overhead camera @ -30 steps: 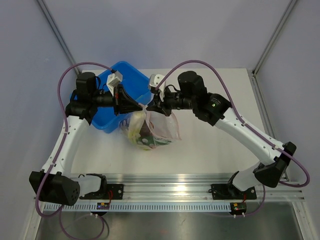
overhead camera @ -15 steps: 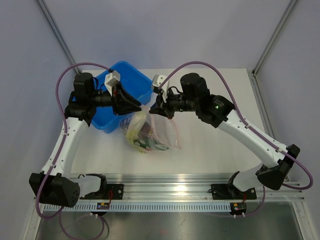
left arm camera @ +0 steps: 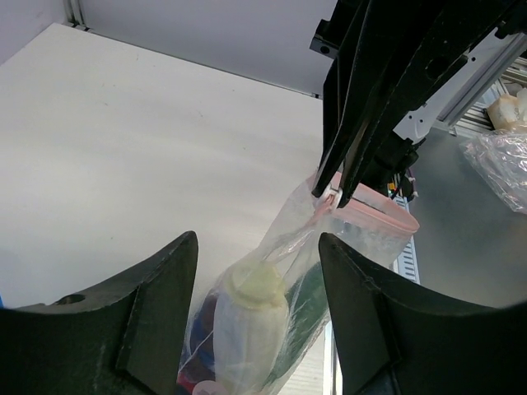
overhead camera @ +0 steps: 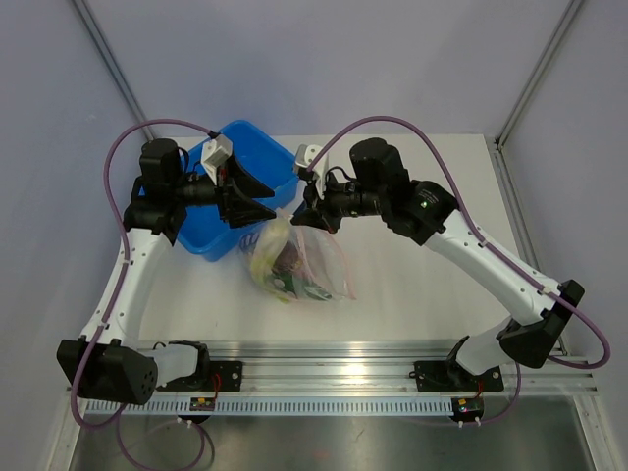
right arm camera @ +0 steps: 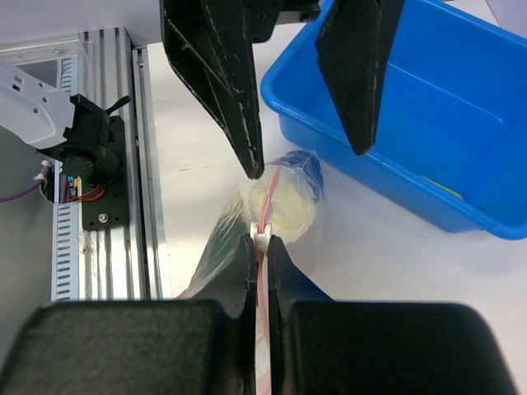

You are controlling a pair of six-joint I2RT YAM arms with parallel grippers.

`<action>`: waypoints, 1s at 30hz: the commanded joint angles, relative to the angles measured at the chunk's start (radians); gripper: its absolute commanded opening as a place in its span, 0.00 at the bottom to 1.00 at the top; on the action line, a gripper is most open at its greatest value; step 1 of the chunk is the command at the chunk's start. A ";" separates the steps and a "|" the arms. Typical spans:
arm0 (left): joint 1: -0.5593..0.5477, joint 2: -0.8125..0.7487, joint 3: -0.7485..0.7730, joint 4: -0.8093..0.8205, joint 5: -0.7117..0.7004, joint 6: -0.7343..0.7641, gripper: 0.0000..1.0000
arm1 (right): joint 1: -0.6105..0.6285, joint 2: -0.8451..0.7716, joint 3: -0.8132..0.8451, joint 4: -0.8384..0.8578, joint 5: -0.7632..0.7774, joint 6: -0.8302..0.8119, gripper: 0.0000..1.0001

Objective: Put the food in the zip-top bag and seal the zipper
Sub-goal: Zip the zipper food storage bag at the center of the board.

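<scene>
The zip-top bag [overhead camera: 299, 260] hangs from my right gripper [overhead camera: 302, 214] above the table, with the food [overhead camera: 278, 267] inside it. In the right wrist view my right gripper [right arm camera: 258, 243] is shut on the pink zipper [right arm camera: 263, 216], right at its white slider. The left wrist view shows a pale yellow-green stalk [left arm camera: 247, 313] and a green piece [left arm camera: 311, 300] through the clear plastic. My left gripper [overhead camera: 267, 199] stands open just left of the bag's top, with nothing in its jaws. From the left wrist the zipper [left arm camera: 375, 216] runs beyond my open left gripper [left arm camera: 257, 243].
A blue bin [overhead camera: 247, 155] stands behind and under my left gripper. An aluminium rail [overhead camera: 334, 361] runs along the near edge. Past the table's edge, the left wrist view shows another crumpled clear bag [left arm camera: 501, 160].
My left gripper has let go of the bag's top, opened part way and stayed where it was. The bag has sagged lower. My right gripper has kept its hold.
</scene>
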 commanded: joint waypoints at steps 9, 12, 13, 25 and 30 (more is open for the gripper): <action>-0.041 0.049 0.083 -0.005 0.086 0.081 0.58 | -0.003 0.023 0.075 0.008 -0.051 -0.006 0.00; -0.048 0.047 0.077 -0.008 0.098 0.083 0.47 | -0.003 0.031 0.078 0.005 -0.050 -0.007 0.00; -0.048 0.047 0.077 -0.016 0.106 0.083 0.43 | -0.003 0.034 0.081 0.004 -0.050 -0.009 0.00; -0.051 0.030 0.065 -0.049 0.138 0.115 0.25 | -0.003 0.049 0.101 0.001 -0.043 -0.006 0.00; -0.051 0.023 0.068 -0.052 0.130 0.112 0.00 | -0.003 0.046 0.098 -0.001 -0.034 -0.001 0.00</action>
